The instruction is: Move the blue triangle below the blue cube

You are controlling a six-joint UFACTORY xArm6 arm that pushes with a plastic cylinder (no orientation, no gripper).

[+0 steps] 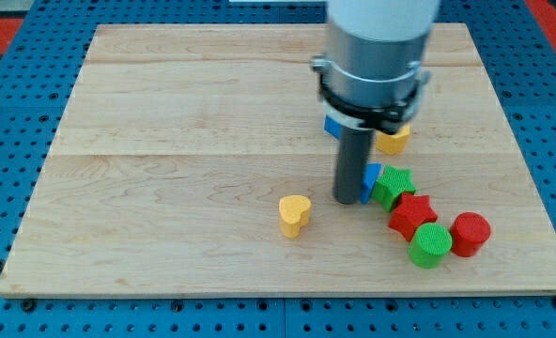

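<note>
My tip (348,199) rests on the board right at the left side of a small blue block (370,179), which seems to be the blue triangle; the rod hides part of it. That block touches the green star (393,184) on its right. Another blue block, likely the blue cube (334,126), peeks out higher up behind the arm's grey body, mostly hidden. The triangle lies lower in the view than the cube and slightly to its right.
A yellow block (393,140) sits right of the arm body. A yellow heart (294,214) lies left of my tip. A red star (412,214), a green cylinder (431,244) and a red cylinder (470,233) cluster at the lower right of the wooden board (165,141).
</note>
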